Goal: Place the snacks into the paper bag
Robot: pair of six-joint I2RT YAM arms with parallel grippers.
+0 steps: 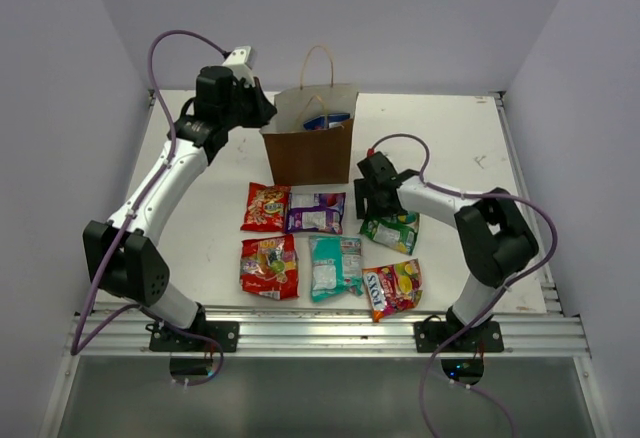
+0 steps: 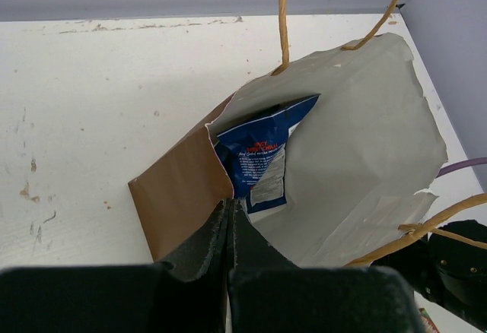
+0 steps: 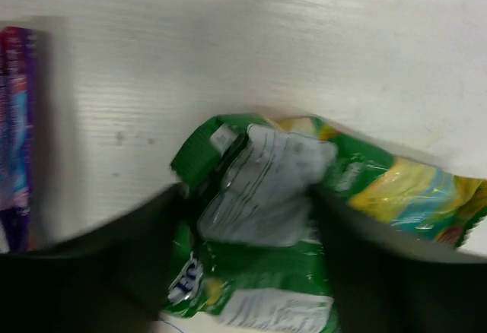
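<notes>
Right wrist view: right jaws, spread wide, straddle a green snack packet (image 3: 259, 211) lying on the surface (image 3: 319, 36), its length roughly crosswise between them, while in the left wrist view left jaws, clenched on the rim of the paper bag (image 1: 310, 148), hold its mouth open.

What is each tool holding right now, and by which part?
Left tool pinches the paper bag by its top rim, at a corner. Right tool stands open astride the green packet, gripping nothing.
</notes>
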